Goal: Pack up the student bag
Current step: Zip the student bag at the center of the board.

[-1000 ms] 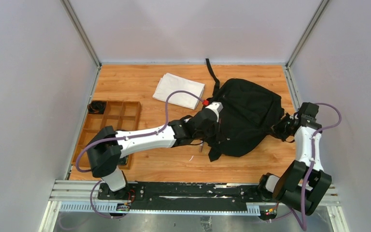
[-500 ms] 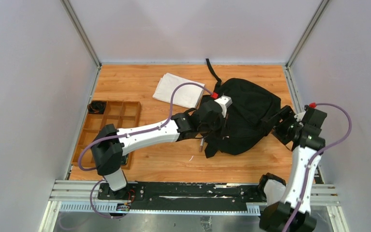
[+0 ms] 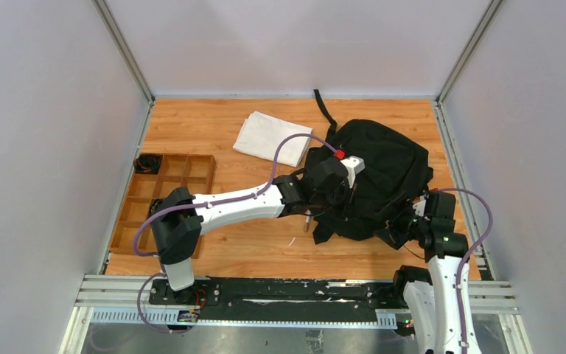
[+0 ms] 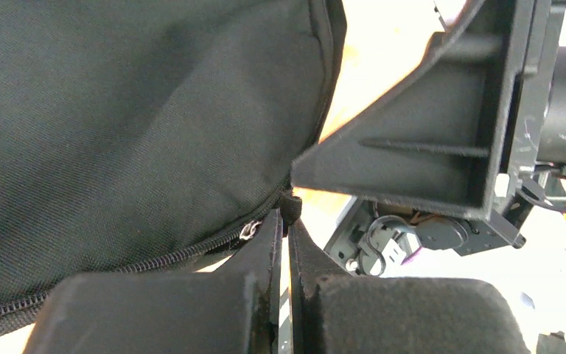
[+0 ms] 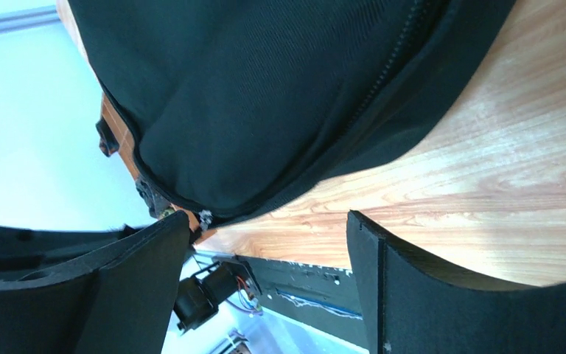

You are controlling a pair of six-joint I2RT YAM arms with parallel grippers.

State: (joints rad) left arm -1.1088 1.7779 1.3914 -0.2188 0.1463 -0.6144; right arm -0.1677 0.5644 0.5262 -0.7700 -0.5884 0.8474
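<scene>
The student bag (image 3: 383, 173), a big soft black backpack, lies at the right of the wooden table. My left arm reaches across it, and my left gripper (image 3: 350, 203) sits low over its near side. In the left wrist view my left gripper (image 4: 287, 221) is shut on a small black zipper pull tab (image 4: 290, 205), beside the metal slider (image 4: 249, 230) on the bag (image 4: 140, 110). My right gripper (image 3: 398, 231) stands open at the bag's near right corner. In the right wrist view my right gripper (image 5: 265, 236) holds nothing, and the bag's zipped edge (image 5: 265, 88) lies just beyond the fingertips.
A folded white cloth (image 3: 273, 138) lies left of the bag at the back. A wooden compartment tray (image 3: 169, 184) stands at the left, with a black cable (image 3: 146, 162) in one cell. A bag strap (image 3: 324, 110) trails toward the back wall. Small loose items (image 3: 306, 221) lie near the bag's front.
My right gripper opened and swung from the bag's right side down to its near right corner. My left gripper, still shut, shifted right along the bag.
</scene>
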